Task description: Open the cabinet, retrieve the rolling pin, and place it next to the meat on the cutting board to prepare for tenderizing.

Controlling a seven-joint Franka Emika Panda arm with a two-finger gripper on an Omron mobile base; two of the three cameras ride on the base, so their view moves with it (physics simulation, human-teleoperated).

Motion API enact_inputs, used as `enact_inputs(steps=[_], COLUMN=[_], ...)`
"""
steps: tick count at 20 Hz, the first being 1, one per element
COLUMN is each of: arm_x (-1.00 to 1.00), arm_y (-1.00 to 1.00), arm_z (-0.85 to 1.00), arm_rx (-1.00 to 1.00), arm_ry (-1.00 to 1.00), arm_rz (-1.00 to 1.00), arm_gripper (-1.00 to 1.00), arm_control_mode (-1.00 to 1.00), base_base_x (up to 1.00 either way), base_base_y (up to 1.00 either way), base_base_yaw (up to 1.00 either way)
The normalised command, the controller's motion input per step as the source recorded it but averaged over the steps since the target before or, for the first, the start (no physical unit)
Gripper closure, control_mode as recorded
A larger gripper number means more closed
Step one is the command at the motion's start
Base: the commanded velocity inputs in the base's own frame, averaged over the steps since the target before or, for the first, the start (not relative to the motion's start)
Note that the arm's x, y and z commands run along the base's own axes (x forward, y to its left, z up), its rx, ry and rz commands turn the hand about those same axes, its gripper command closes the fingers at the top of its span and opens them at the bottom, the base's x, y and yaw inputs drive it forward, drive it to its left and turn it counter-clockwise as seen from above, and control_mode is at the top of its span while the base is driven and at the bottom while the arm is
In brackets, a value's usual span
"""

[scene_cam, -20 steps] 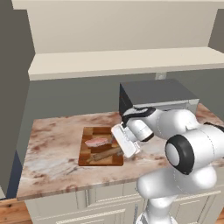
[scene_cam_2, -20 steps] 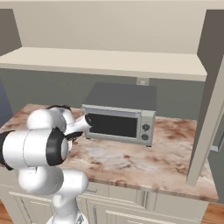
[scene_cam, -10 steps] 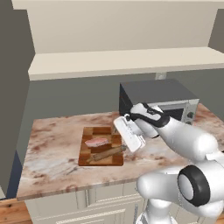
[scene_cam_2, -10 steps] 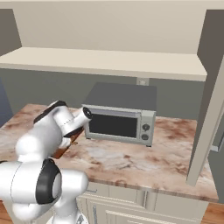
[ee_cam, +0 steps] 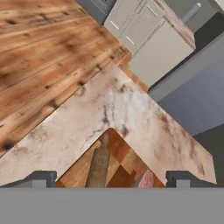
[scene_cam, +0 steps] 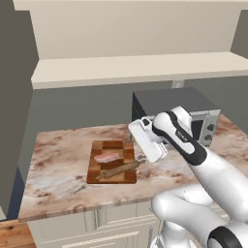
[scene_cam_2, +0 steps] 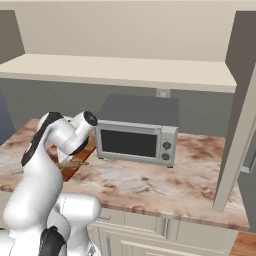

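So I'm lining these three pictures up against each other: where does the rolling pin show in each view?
Left base view: the rolling pin lies slanted along the near part of the cutting board, just in front of the meat.
Right base view: a short brown stretch shows low on the left, past the arm.
Hand view: bottom centre, running up the board.
Shared landmark: the checkered cutting board beneath it.
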Motion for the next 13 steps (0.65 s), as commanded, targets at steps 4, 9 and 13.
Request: enact_inputs(steps=[4, 9, 13], arm_x=[-0.55, -0.79, -0.97], arm_y=[-0.01, 0.0, -0.02], arm_z=[0.63, 0.57, 0.49], arm_rx=[-0.08, -0.09, -0.09], arm_ry=[-0.04, -0.01, -0.02], arm_rz=[0.0, 0.0, 0.0], arm_gripper=[-1.0, -1.0, -1.0], arm_control_mode=[-1.0, -1.0, -1.0], base_base_x=[0.0, 0.0, 0.0], base_base_y=[0.0, 0.0, 0.0], base_base_yaw=[0.0, 0.0, 0.0])
